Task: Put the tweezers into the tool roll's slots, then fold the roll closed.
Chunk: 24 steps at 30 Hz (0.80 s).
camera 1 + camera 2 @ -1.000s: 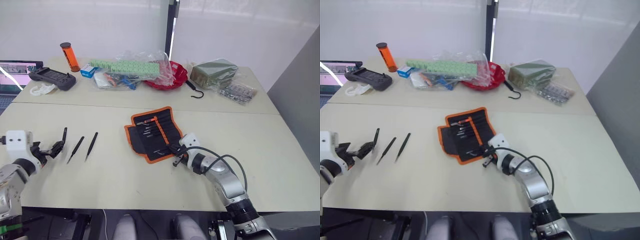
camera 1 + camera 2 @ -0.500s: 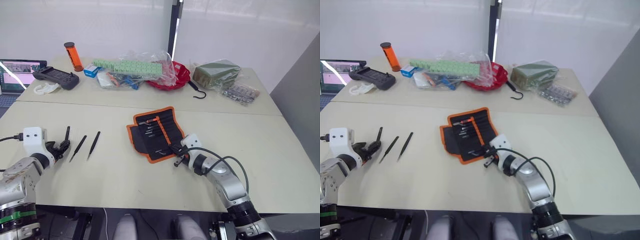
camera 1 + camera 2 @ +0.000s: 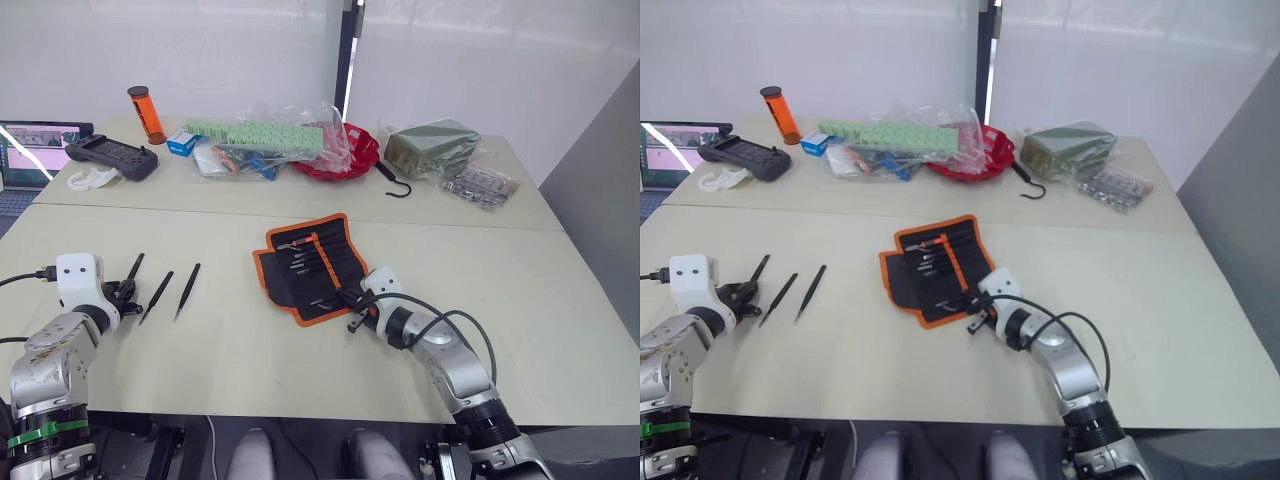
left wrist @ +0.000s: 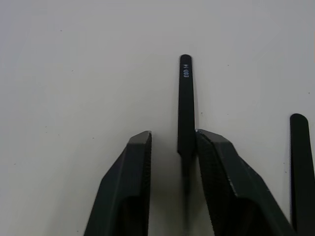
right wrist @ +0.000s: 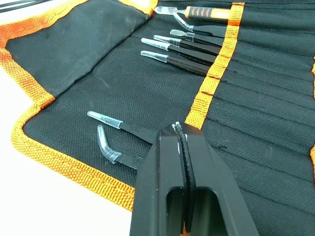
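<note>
The tool roll (image 3: 315, 265), black with orange trim, lies open at the table's middle. Several tweezers (image 5: 174, 48) with clear tip caps sit in its slots (image 5: 268, 73). My right gripper (image 5: 178, 129) is shut and empty, its tip over the roll's near edge. Three loose black tweezers lie at the left: one (image 3: 133, 268), a second (image 3: 155, 295) and a third (image 3: 185, 290). My left gripper (image 4: 173, 135) straddles the leftmost tweezer (image 4: 186, 98). One finger touches it and a narrow gap is left on the other side.
Along the back of the table stand a laptop (image 3: 35, 145), a black controller (image 3: 105, 155), an orange bottle (image 3: 146, 113), plastic bags (image 3: 260, 135), a red bowl (image 3: 352, 150), a dark green bag (image 3: 430, 145), a black hook (image 3: 395, 185) and blister packs (image 3: 480, 185).
My left gripper has moved in on the leftmost tweezer and its fingers have narrowed around it. The right arm has stayed put. The camera shifted slightly.
</note>
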Tool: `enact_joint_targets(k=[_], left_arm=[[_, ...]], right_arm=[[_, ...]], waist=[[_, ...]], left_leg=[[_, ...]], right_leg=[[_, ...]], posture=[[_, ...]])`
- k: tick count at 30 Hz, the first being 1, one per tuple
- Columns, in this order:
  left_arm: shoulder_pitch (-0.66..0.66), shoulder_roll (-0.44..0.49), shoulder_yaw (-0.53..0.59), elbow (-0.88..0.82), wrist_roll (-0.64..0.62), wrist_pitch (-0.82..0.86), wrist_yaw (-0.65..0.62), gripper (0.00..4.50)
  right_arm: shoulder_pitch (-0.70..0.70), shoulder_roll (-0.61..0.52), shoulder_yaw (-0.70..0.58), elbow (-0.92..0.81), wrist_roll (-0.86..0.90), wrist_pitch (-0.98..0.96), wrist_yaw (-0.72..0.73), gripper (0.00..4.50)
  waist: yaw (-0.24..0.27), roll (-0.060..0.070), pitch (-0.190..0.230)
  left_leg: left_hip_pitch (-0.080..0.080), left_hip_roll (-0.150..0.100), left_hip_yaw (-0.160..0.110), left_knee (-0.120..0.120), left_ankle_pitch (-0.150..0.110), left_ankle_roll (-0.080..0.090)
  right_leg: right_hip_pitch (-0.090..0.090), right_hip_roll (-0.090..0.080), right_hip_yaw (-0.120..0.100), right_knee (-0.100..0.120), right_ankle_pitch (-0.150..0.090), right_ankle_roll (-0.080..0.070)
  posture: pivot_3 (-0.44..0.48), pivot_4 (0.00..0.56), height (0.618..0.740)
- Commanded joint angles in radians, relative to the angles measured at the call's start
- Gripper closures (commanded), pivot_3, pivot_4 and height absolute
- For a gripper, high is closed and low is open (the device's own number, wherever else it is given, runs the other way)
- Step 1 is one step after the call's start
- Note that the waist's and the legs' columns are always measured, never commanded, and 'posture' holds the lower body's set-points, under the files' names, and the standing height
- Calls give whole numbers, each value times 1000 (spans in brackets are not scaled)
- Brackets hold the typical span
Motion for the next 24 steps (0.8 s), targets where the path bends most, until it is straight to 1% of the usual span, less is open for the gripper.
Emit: enact_joint_targets(k=[1, 8, 13, 17, 20, 22, 24], left_arm=[[-3, -20, -6, -2, -14, 12, -2, 4484], [-33, -27, 47, -35, -25, -51, 8, 4484], [-70, 20, 60, -47, -38, -86, -27, 4484], [-95, 86, 9, -140, -65, -52, -107, 4484], [-131, 138, -29, -184, -116, -8, -203, 4484], [-163, 197, -102, -215, -152, 22, -323, 4484], [-201, 241, -168, -229, -172, 39, -413, 4484]], right_arm=[[26, -6, 22, 68, -30, 44, -4, 4500], [27, -6, 20, 62, -28, 45, -4, 4500], [28, -4, 20, 61, -28, 46, -4, 4500], [34, -6, 18, 58, -29, 46, -6, 4500], [40, -6, 12, 51, -29, 49, -14, 4500], [47, -4, 7, 44, -29, 49, -24, 4500], [54, -1, 3, 36, -29, 51, -34, 4500]], waist=[[0, 0, 0], [0, 0, 0], [-1, -1, 0], [-2, -1, 1], [-2, -1, 1], [-2, -1, 1], [-3, 0, 2]], left_leg=[[0, 0, 0, 0, 0, 0], [0, 0, -1, 0, 0, 0], [-1, 0, -1, 0, 0, -1], [-2, 0, -1, 0, 0, -1], [-2, 0, -1, 0, 0, -2], [-2, 0, -1, -1, 0, -2], [-3, 0, -1, -1, 0, -2]], right_leg=[[0, 0, 0, 0, 0, 0], [0, 0, 0, 0, 0, 0], [-1, 1, -1, 0, 0, 0], [-1, 0, 0, -1, 0, 0], [-1, 0, 0, -2, 0, 0], [-1, 0, 0, -2, 0, 0], [-2, 1, -1, -2, 0, 0]], posture=[[0, 150, 738], [0, 150, 738], [0, 150, 738], [0, 150, 738], [0, 150, 738], [0, 150, 738], [0, 150, 738]])
